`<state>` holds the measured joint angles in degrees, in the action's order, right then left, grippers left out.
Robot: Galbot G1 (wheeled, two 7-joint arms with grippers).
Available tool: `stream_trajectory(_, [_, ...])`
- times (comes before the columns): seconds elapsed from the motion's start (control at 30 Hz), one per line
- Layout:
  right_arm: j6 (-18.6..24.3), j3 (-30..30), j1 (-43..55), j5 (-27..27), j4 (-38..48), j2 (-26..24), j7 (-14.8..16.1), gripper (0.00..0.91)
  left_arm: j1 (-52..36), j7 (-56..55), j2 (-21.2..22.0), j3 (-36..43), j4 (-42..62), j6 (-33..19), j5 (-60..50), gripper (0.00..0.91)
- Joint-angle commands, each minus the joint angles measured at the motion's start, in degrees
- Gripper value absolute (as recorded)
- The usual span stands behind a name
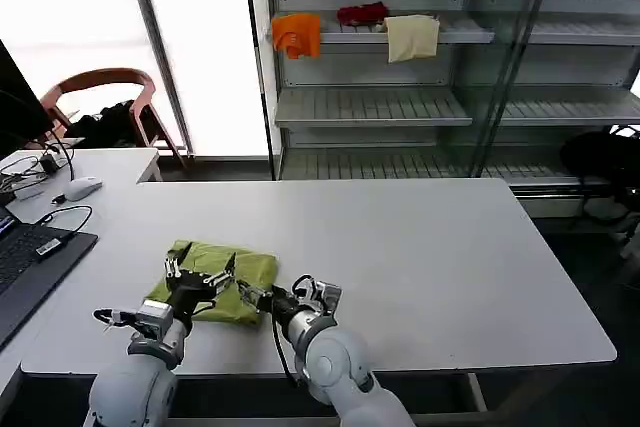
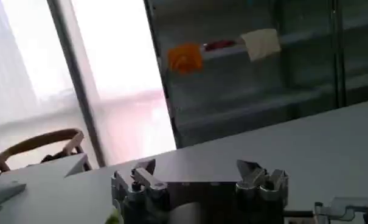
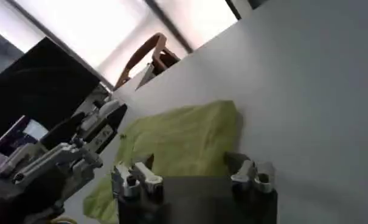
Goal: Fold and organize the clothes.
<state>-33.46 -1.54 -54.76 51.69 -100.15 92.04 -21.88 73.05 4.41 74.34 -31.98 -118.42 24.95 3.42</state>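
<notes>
The clothes, one lime yellow-green T-shirt point(image 1: 250, 267), lie folded into a small rectangle near the front left of the white table point(image 1: 430, 257). My left gripper point(image 1: 201, 269) hovers open over the shirt's near part, with nothing between its fingers point(image 2: 196, 173). My right gripper point(image 1: 250, 294) is at the shirt's near right corner, open and empty point(image 3: 193, 169). In the right wrist view the shirt point(image 3: 177, 140) lies just beyond the fingertips, and the left gripper point(image 3: 98, 131) shows farther off.
A laptop point(image 1: 30, 257), a mouse point(image 1: 80, 187) and cables sit at the table's left end. A chair point(image 1: 105, 97) stands behind. Shelves at the back hold an orange cloth point(image 1: 297, 34), a red cloth point(image 1: 362, 14) and a cream cloth point(image 1: 412, 37).
</notes>
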Motion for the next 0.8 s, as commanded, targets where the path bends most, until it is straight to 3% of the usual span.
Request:
stream_trajectory(0.03, [0.0,-0.3,1.8,1.9,2.9,0.4,0.2,0.000,0.0,-0.1,0.0,-0.3,0.4,0.0,0.3,0.907])
stream_trajectory(0.3, [0.1,0.8,1.7,1.3,2.4,0.5,0.0,0.000,-0.1,-0.1,0.4,-0.2,0.9,-0.5,0.3,0.907])
stream_trajectory(0.77, [-0.1,1.7,1.2,0.7,-0.3,-1.0,-3.4,0.000,-0.1,-0.2,0.4,-0.4,1.0,-1.0,0.5,0.907])
stream_trajectory(0.8, [-0.1,1.7,0.8,0.7,-0.2,-1.0,-4.0,0.071,0.0,-0.2,0.4,-0.4,0.9,-1.0,0.5,0.907])
